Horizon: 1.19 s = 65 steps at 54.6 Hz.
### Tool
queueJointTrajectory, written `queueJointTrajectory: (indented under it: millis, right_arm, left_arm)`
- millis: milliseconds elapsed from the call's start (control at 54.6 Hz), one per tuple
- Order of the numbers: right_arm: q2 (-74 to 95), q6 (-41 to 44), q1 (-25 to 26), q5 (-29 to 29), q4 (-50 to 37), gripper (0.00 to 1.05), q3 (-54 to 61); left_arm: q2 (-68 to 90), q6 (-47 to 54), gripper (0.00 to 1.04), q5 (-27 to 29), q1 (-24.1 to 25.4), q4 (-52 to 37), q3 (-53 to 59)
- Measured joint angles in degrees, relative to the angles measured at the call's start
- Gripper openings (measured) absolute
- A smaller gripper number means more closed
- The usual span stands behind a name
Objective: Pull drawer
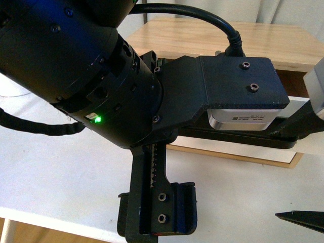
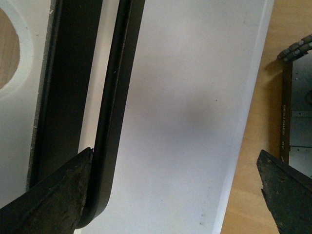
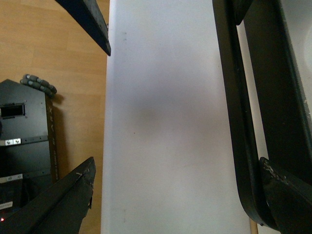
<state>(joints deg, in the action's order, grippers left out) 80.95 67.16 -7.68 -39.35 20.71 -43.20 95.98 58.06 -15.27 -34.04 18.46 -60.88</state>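
Observation:
The drawer's white front shows along the left side of the left wrist view; the long black bar handle (image 2: 114,92) runs along it and part of the semicircular notch (image 2: 7,53) shows at the edge. My left gripper (image 2: 175,195) is open astride the handle, and one of its fingers (image 2: 53,202) touches the handle's bent end. My right gripper (image 3: 175,195) is open too. It spans the same handle, which runs just inside one of its fingers (image 3: 287,200). In the front view my left arm hides most of the drawer (image 1: 238,152).
The wooden cabinet top (image 1: 228,40) lies behind the arms, above a white table (image 1: 61,177). The right wrist view shows wood floor (image 3: 53,48), a black base unit (image 3: 24,136) and one of the other gripper's fingers (image 3: 87,19).

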Motion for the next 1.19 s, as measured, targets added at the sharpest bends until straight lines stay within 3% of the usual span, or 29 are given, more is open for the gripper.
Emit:
queueJointTrajectory:
  millis: [293,513,660,843,1045,1191]
  right_arm:
    - [-8.04,-4.09,1.46,-3.1,0.57,0.96,0.13]
    - [-15.96,-7.72,3.19,-0.61,-6.47,0.96,2.19]
    - [-22.49,-12.44,4.72,1.88,-13.07,0.96,5.49]
    - [-35.76,-25.31,9.51,7.76,-25.75,0.96,11.96]
    - [-48.06,-33.44,15.34,10.69,-25.05,0.96,18.75]
    - [-59.1,-38.73,20.87,9.97,-20.87,0.96,23.71]
  left_arm:
    - [-5.14,-1.79,0.99,1.99,-0.94,-6.6,2.45]
    - [-12.07,-2.54,0.99,5.44,-1.16,-13.29,5.62]
    - [-18.03,-5.64,0.99,11.69,-0.57,-25.99,10.6]
    - [-30.75,-12.02,0.99,19.69,3.26,-36.57,22.36]
    - [-45.33,-20.72,0.99,26.4,5.99,-38.6,34.32]
    - [-57.92,-27.74,0.99,32.98,6.45,-35.08,41.94]
